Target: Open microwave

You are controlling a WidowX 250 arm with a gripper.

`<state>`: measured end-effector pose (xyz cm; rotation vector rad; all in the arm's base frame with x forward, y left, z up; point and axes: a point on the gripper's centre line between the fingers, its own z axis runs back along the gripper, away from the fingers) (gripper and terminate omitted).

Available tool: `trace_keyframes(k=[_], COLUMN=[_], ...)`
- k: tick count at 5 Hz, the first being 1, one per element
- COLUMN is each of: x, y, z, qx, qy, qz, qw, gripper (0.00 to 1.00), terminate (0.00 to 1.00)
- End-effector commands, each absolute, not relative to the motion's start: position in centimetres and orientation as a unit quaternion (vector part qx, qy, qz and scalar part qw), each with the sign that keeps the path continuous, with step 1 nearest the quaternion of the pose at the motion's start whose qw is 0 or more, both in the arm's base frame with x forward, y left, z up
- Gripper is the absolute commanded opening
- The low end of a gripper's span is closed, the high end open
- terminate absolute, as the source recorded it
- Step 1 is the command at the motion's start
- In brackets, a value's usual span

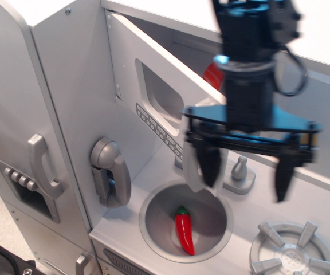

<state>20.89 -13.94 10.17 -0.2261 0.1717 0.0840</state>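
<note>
The microwave door (153,86) is a grey panel with a rounded window and a row of small buttons (156,129). It stands swung open on its left hinge, and its silver handle (191,172) hangs at its free edge above the sink. A red object (212,74) shows inside the microwave behind the door. My black gripper (246,169) hangs open and empty just right of the door's free edge. Its left finger (209,163) is close beside the handle, and I cannot tell whether they touch.
A red chili pepper (183,229) lies in the round sink (153,215). A grey toy phone (109,172) hangs on the side wall. The fridge door with handle (42,166) is at the left. A faucet knob (239,171) and a burner (291,252) are at the right.
</note>
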Motion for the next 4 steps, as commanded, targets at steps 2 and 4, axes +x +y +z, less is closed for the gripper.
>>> trace_keyframes(k=[2,4], x=[28.3,30.1], y=[-16.1,-9.8], z=[16.1,15.1], qx=[-0.102,-0.04], qy=[-0.096,-0.135], qz=[0.026,0.034], qw=[0.99,0.989], gripper=[1.0,1.0], terminate=[0.0,0.0])
